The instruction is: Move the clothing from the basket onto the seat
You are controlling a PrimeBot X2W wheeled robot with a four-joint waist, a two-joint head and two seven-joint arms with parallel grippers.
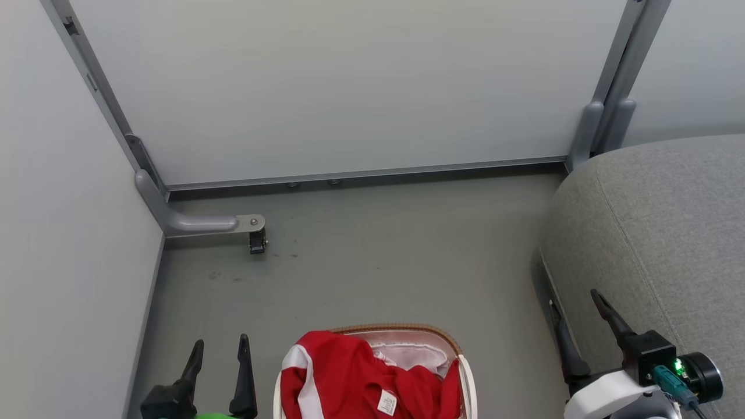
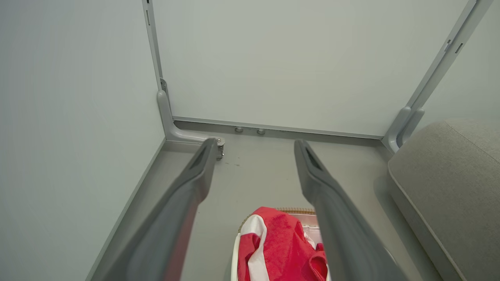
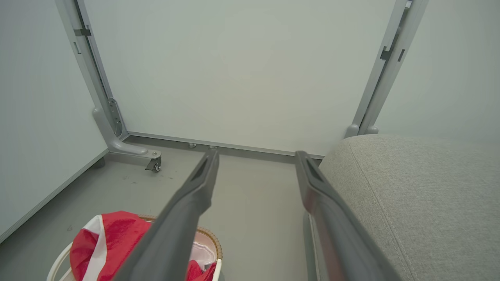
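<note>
Red clothing (image 1: 355,372) with white stripes and a small white label lies heaped in the white basket (image 1: 465,378) at the bottom centre of the head view; the brown woven rim shows at its far side. The clothing (image 2: 277,246) (image 3: 105,242) also shows low in both wrist views. The grey seat (image 1: 657,233) (image 3: 422,203) (image 2: 453,179) fills the right side. My left gripper (image 1: 221,348) stands open left of the basket, holding nothing. My right gripper (image 1: 573,302) is open beside the seat's front edge, holding nothing.
Pale partition panels (image 1: 326,87) close off the back and left. A grey panel foot with a small caster (image 1: 257,240) juts onto the grey floor (image 1: 378,262) at the back left corner. Another panel post (image 1: 605,122) stands behind the seat.
</note>
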